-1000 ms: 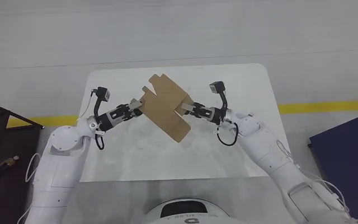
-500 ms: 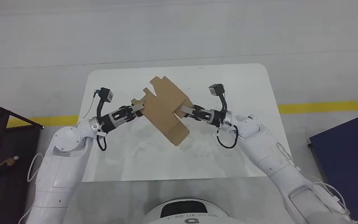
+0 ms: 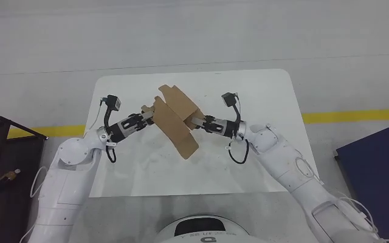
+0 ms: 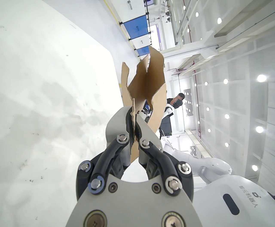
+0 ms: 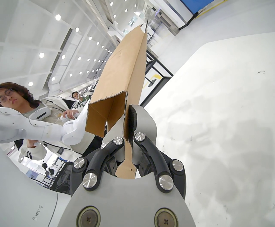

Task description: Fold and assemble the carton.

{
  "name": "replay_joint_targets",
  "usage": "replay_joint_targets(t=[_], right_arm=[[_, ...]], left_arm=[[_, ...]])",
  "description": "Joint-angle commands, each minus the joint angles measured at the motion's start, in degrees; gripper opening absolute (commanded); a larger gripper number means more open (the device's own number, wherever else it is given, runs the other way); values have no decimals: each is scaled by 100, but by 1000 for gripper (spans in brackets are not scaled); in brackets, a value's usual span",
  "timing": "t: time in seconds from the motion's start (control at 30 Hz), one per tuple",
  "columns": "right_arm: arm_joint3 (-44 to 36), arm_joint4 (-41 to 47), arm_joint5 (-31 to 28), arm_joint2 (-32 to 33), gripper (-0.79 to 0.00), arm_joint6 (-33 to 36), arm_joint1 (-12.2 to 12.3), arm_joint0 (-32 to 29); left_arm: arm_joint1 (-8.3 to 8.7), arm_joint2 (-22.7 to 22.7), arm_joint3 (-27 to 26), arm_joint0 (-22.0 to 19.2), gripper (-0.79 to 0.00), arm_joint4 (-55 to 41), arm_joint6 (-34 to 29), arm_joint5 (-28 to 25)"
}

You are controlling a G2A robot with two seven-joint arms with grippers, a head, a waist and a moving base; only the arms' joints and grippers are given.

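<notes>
A white bench [image 3: 261, 121] with rounded corners stands on a pale grey floor [image 3: 182, 36]. A yellow line [image 3: 346, 115] runs across the floor, showing on both sides of the bench. A dark blue panel [image 3: 368, 164] sits at one edge of the top view and a dark rack [image 3: 9, 158] at the opposite edge. The bench surface carries small dark specks [image 4: 31, 180]. Beyond it the hall is bright and white, with blue screens [image 4: 137, 26], a gridded white wall [image 4: 236, 111] and rows of round ceiling lights [image 5: 58, 17].
</notes>
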Motion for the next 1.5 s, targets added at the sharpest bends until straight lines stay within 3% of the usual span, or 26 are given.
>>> replay_joint_targets(t=[0.0, 0.23, 0.47, 0.5, 0.57, 0.87, 1.07, 1.17, 1.2, 1.27, 1.33, 1.47], right_arm=[[-65, -217, 34, -17, -785, -97, -7, -13], [-219, -1279, 294, -30, -785, -572, -31, -15], [-246, -1538, 311, -138, -785, -725, -72, 0], [-241, -1553, 309, -130, -576, -757, -74, 8], [-217, -1586, 304, -94, -12, -855, -76, 20], [-82, -1128, -7, 316, 0, -1543, -48, -146], [-29, 188, -335, 837, 0, -1676, 32, -388], [-442, 1841, -522, 721, 0, -1081, 44, -636], [-608, 2577, -408, 617, 0, -546, 61, -694], [-688, 3221, -160, 528, 0, 181, 89, -697], [-652, 3689, 98, 428, 0, 952, 104, -655], [-500, 3947, 272, 260, 0, 1499, 71, -547]], left_arm=[[-2, 8, 10, -22, -785, -21, 40, 15], [3, 98, 64, -100, -785, 71, 12, 82], [1, 162, 111, -193, -785, 102, 57, 112], [2, 168, 116, -199, -785, 103, 61, 111], [3, 170, 124, -209, -785, 90, 70, 108], [16, 63, 168, -188, -785, -28, 162, -153], [18, -15, 59, -169, -785, 39, 384, -611], [16, -6, 87, -206, -785, 82, 431, -723], [14, 6, 90, -227, -785, 85, 446, -765], [11, 26, 96, -247, -785, 87, 454, -785], [8, 50, 101, -280, -785, 107, 468, -798], [8, 77, 120, -317, -785, 142, 473, -815]])
